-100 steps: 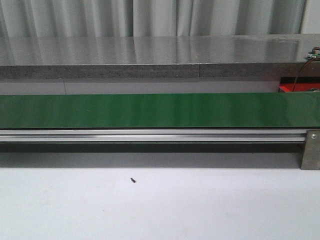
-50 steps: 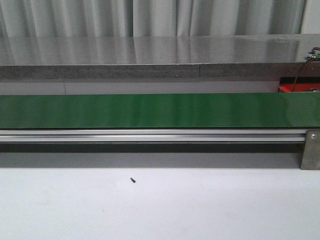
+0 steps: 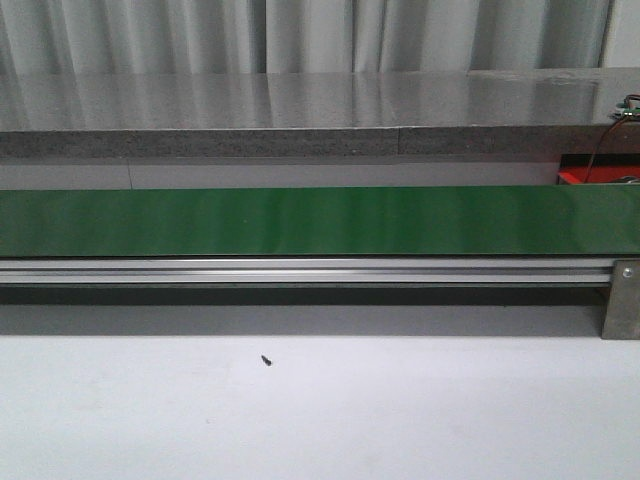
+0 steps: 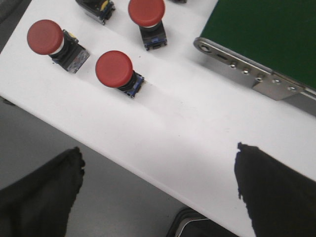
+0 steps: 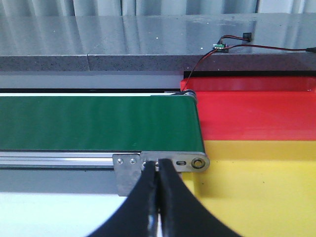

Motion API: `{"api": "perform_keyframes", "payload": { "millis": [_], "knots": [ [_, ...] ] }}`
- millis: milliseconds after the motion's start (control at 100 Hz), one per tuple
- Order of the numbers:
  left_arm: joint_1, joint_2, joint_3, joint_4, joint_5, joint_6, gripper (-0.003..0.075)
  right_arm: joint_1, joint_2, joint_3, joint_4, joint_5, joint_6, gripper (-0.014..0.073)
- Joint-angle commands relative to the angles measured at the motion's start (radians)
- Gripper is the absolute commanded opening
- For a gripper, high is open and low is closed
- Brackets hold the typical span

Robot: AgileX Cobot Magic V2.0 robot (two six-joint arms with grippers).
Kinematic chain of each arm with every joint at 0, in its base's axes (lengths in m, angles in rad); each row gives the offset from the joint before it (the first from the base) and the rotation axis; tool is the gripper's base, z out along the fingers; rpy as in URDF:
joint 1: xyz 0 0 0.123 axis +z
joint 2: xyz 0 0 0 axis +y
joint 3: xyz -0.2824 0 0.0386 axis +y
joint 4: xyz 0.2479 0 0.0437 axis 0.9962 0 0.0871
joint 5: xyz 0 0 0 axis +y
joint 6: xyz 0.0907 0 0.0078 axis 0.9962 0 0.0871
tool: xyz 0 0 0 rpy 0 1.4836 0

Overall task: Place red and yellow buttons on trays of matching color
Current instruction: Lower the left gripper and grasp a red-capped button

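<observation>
Buttons with red caps sit on the white table (image 4: 163,128) under the left arm, none of them on a tray yet. Nearest the left gripper (image 4: 158,187), whose two black fingers stand wide apart and hold nothing, is one red button (image 4: 115,69); a second (image 4: 45,37) lies just beyond it toward the table edge, a third (image 4: 146,12) farther on, and a fourth body (image 4: 96,6) is cut off by the frame, its cap colour not readable. The spread jaws hang above bare table short of the buttons, which reads as a stance ready to drop over a cap. Past them runs the metal end bracket (image 4: 247,74) of the green belt (image 4: 266,34).

At the belt's other end, the right gripper (image 5: 158,197) has its fingers pressed together with nothing between them, seemingly waiting. Just beyond it lies the yellow tray (image 5: 261,192), then the red tray (image 5: 256,116) touching its far edge, both butted against the belt's end, probably so buttons carried along the belt arrive beside them. Behind stands a grey counter (image 5: 123,54) with a small wired board (image 5: 219,47). The front view shows the belt bare.
</observation>
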Motion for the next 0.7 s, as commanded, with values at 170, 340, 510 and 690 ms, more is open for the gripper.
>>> {"api": "perform_keyframes", "payload": {
  "millis": [170,340,510,690],
  "knots": [
    [0.077,0.118,-0.035,0.013,-0.120,-0.010,0.0608,0.002,-0.018,-0.019,-0.013,-0.081,-0.003,-0.0070],
    [0.111,0.188,-0.035,0.022,-0.173,-0.010,0.0608,0.002,-0.018,-0.019,-0.013,-0.081,-0.003,-0.0070],
    [0.122,0.246,-0.035,0.027,-0.232,-0.010,0.0608,0.002,-0.018,-0.019,-0.013,-0.081,-0.003,-0.0070],
    [0.122,0.320,-0.047,0.027,-0.276,-0.010,0.0608,0.002,-0.018,-0.019,-0.013,-0.081,-0.003,-0.0070]
  ]
}}
